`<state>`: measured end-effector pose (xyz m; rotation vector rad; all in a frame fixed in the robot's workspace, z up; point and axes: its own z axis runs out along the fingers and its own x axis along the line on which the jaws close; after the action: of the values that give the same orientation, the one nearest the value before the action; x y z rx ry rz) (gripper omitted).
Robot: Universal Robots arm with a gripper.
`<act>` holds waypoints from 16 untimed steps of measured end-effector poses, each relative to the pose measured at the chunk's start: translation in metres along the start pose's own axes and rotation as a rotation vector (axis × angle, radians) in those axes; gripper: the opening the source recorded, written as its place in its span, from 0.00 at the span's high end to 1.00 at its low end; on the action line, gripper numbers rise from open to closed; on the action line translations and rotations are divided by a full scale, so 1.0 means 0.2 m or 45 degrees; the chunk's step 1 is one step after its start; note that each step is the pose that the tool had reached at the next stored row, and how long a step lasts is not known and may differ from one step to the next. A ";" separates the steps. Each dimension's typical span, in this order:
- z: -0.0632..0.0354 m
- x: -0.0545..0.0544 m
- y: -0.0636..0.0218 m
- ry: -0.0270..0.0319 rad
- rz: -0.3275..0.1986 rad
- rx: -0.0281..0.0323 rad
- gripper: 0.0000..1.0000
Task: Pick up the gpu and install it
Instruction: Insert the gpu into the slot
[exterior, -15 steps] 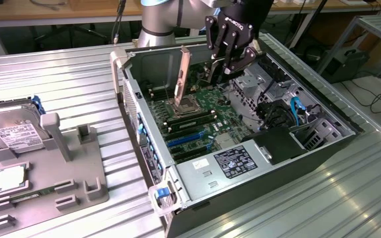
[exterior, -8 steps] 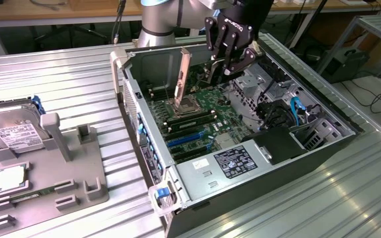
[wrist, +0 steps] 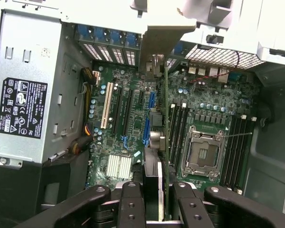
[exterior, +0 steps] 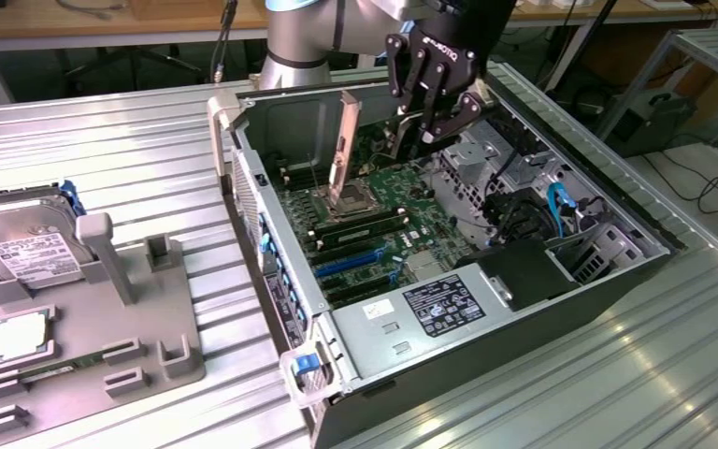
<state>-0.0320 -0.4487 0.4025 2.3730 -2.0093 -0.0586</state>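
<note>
Gripper (wrist: pixel 154 199) grips gpu (wrist: pixel 157 85) edge-on, bracket-end outward.

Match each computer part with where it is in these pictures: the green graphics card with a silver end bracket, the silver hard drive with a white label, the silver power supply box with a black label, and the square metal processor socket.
Things
1. green graphics card with silver end bracket
2. silver hard drive with white label
3. silver power supply box with black label
4. square metal processor socket

Places
A. on the grey fixture tray, outside the case
B. held upright in the jaws, above the green motherboard
C. flat on the motherboard
D. mounted inside the black computer case, beside the motherboard

Pairs: 1-B, 2-A, 3-D, 4-C
</note>
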 end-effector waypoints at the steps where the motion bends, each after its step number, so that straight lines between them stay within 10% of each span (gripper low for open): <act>1: 0.001 0.00 0.000 0.0001 -0.001 0.0000 0.72; 16: 0.048 0.00 0.004 0.0015 -0.008 0.0031 0.72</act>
<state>-0.0332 -0.4490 0.3929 2.3807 -2.0021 -0.0550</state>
